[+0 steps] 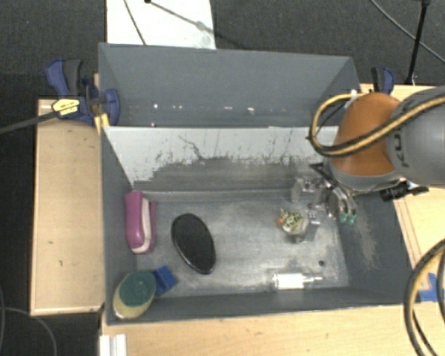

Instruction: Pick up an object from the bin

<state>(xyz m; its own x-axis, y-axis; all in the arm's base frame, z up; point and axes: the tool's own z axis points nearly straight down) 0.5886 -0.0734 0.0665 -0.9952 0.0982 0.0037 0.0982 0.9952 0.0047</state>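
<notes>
A: The grey bin (230, 228) is lying mostly bare, its things spread well apart, leaving room to reach.

B: The gripper (308, 215) is hanging right of centre, touching or just beside a small greenish lump (289, 219); clenched or released, I cannot tell.

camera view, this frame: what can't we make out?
All in the camera view:
- Identity of the small greenish thing beside the gripper: too small to tell. The gripper's metal parts overlap it, so contact is unclear.
- Right rear corner of the bin: hidden by the arm's orange cover.
- Whether the blue piece is joined to the green round thing, front left: unclear.
- Identity of the small white tube near the front wall: too small to name.
</notes>
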